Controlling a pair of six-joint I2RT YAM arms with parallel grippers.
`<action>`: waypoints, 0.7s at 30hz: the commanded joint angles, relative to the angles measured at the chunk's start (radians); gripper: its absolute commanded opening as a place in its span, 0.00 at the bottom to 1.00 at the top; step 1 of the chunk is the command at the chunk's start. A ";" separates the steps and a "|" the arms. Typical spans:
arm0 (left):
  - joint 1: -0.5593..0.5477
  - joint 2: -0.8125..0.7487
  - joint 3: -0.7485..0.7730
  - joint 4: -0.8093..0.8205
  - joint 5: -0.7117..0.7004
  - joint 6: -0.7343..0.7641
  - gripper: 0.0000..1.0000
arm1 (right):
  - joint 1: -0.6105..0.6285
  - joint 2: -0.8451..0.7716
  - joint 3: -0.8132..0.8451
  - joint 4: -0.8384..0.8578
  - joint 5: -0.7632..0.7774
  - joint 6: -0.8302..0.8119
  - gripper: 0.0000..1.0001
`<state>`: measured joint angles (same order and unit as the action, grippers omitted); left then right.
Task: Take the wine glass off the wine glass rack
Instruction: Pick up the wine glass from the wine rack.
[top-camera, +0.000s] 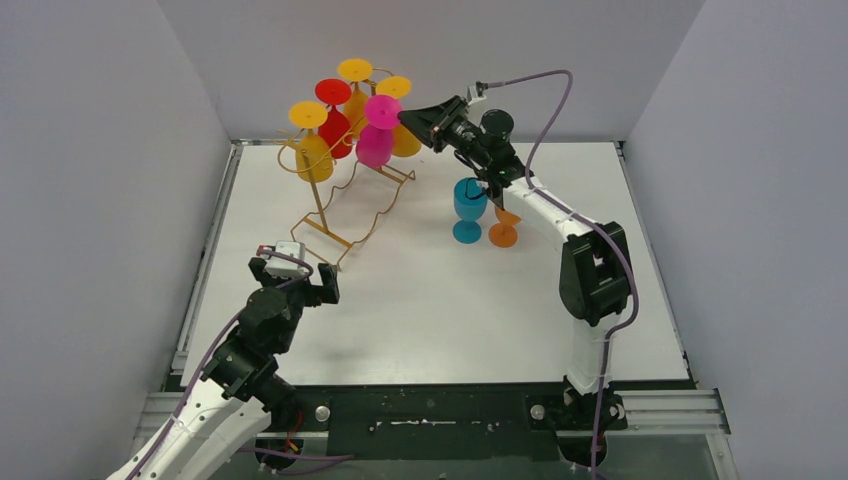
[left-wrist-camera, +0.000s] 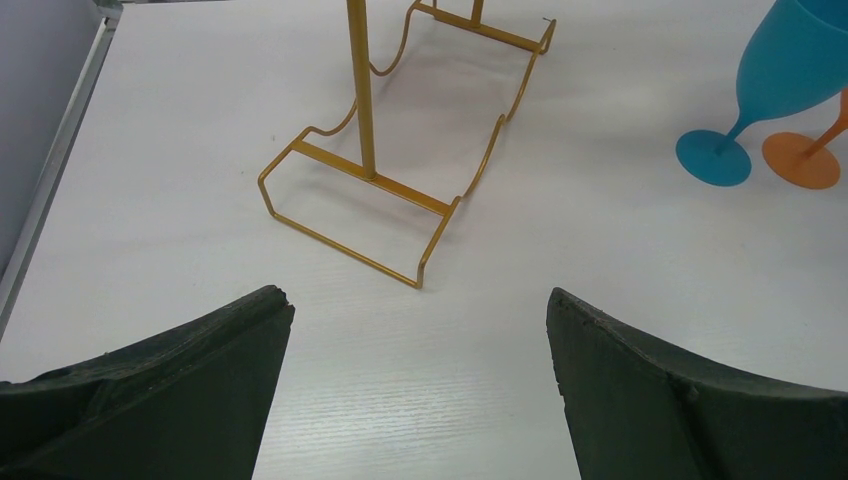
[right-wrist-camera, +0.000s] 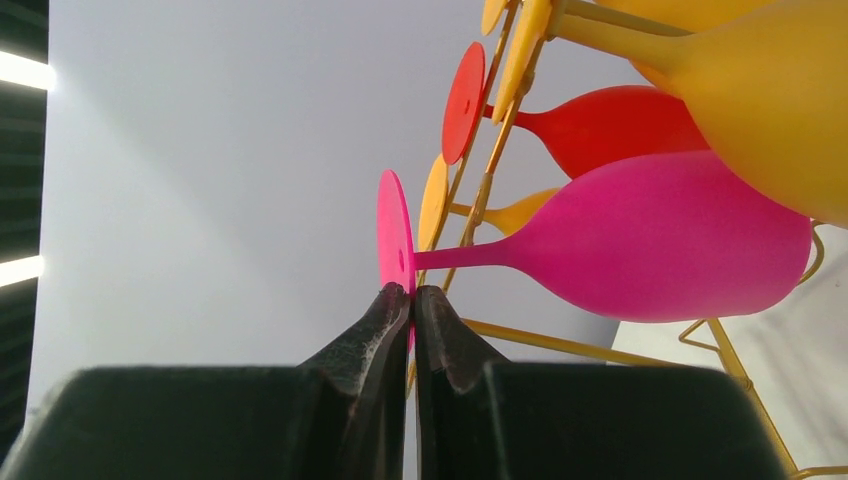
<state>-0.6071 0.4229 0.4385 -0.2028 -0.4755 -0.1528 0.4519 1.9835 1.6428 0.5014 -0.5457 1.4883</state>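
Your right end effector (right-wrist-camera: 412, 295) is clenched on the foot rim of the pink wine glass (right-wrist-camera: 650, 235). That glass hangs on the wine glass rack (left-wrist-camera: 362, 100), far left, not off yet. The left end effector (left-wrist-camera: 417, 300) is released near the rack base. A yellow glass (right-wrist-camera: 760, 90) crowds the pink bowl and the back wall (top-camera: 430, 60) sits close behind. I'd say the open counter (top-camera: 450, 300) is nearside.

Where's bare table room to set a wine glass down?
Bare white tabletop lies open in the near middle, between the gold wire rack's base and the upright blue plastic glass. Crowded: beside the blue glass stands an orange one; the rack's top holds hanging glasses.
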 joint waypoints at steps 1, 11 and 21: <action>0.004 0.002 0.042 0.027 0.012 0.005 0.97 | -0.008 -0.089 -0.010 0.084 -0.025 -0.007 0.00; 0.004 0.003 0.042 0.029 0.009 -0.001 0.97 | -0.008 -0.122 -0.079 0.117 -0.066 -0.007 0.00; 0.004 -0.049 0.052 0.029 -0.008 -0.038 0.97 | -0.008 -0.187 -0.150 0.093 -0.107 -0.090 0.00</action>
<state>-0.6067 0.4072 0.4385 -0.2031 -0.4747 -0.1707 0.4511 1.8927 1.5036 0.5289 -0.6186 1.4509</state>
